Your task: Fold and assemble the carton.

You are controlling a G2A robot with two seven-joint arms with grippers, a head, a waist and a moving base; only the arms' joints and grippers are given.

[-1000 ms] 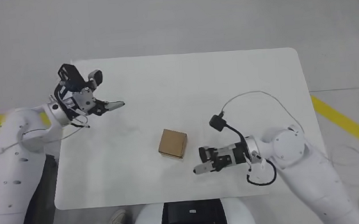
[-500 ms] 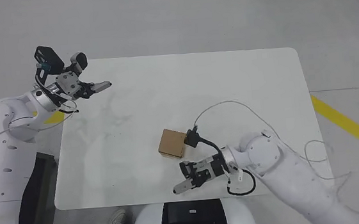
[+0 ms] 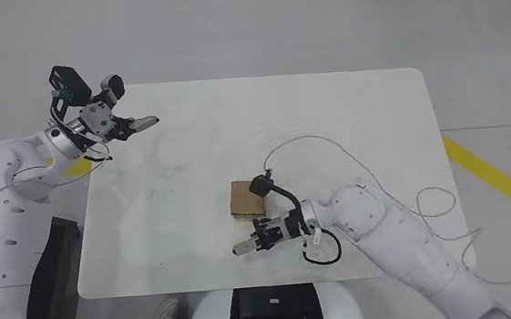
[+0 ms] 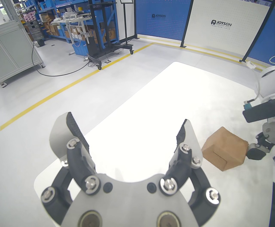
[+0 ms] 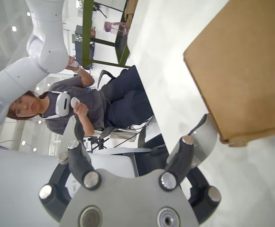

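A small closed brown carton (image 3: 247,198) sits on the white table (image 3: 323,99), near the middle and toward the front. My right gripper (image 3: 245,248) lies low just in front of it, open, with nothing between its fingers. In the right wrist view the carton (image 5: 236,75) stands beside the open gripper (image 5: 137,129), and one finger (image 5: 204,131) touches its near corner. My left gripper (image 3: 143,124) hangs open and empty over the table's far left corner. The left wrist view has the left gripper (image 4: 126,126) wide open, with the carton (image 4: 224,148) farther off.
A thin cable (image 3: 327,144) from the right arm loops over the table behind the carton. The table's front edge (image 3: 203,287) runs close under the right gripper. Bare tabletop spreads across the back and the right.
The right arm has swung left along the front edge until its gripper came up against the carton's front, and the carton has turned slightly. The left arm drew back to the far left corner, then stayed.
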